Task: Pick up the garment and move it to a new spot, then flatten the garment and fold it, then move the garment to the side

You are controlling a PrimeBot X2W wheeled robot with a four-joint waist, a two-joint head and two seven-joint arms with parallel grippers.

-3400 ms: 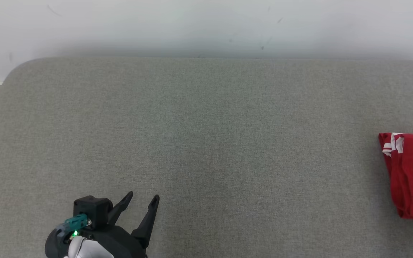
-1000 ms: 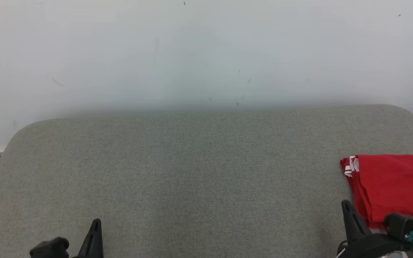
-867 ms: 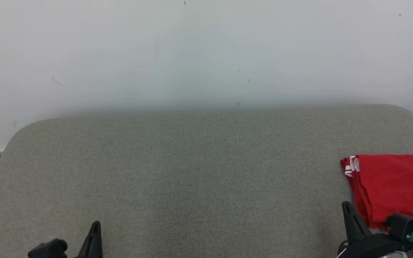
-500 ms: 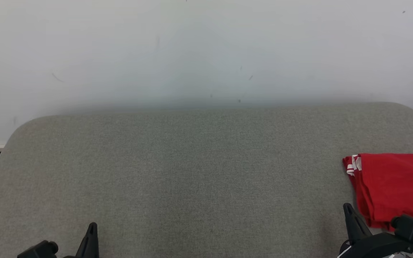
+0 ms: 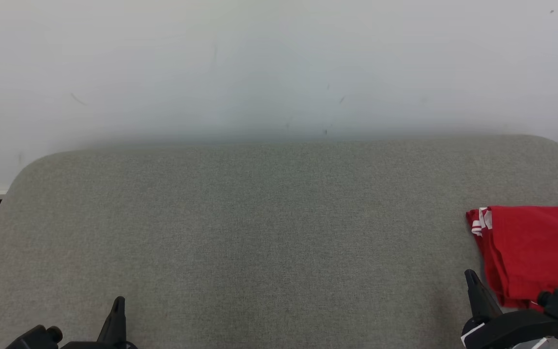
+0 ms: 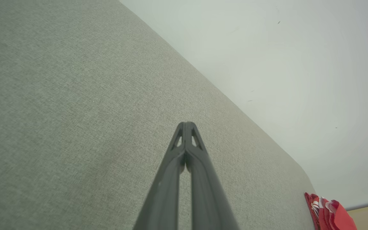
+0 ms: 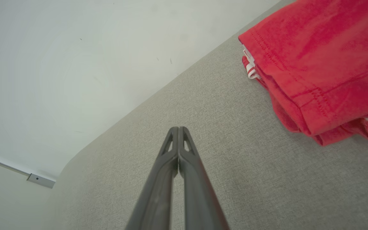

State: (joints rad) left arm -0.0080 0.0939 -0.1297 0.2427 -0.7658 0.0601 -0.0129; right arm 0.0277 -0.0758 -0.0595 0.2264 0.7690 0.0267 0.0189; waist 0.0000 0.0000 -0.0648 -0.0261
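Folded red fabric garment (image 5: 535,252) lies at right edge of grey upholstered surface (image 5: 259,232), set aside. Clenched, empty, parked near: left gripper (image 5: 118,303), right gripper (image 5: 471,278). Task likely finished.

Bench (image 5: 259,232) matt grey woven cloth, garment (image 5: 535,252) soft red cloth, stitched hems, right pincer (image 7: 178,128) matt dark plastic
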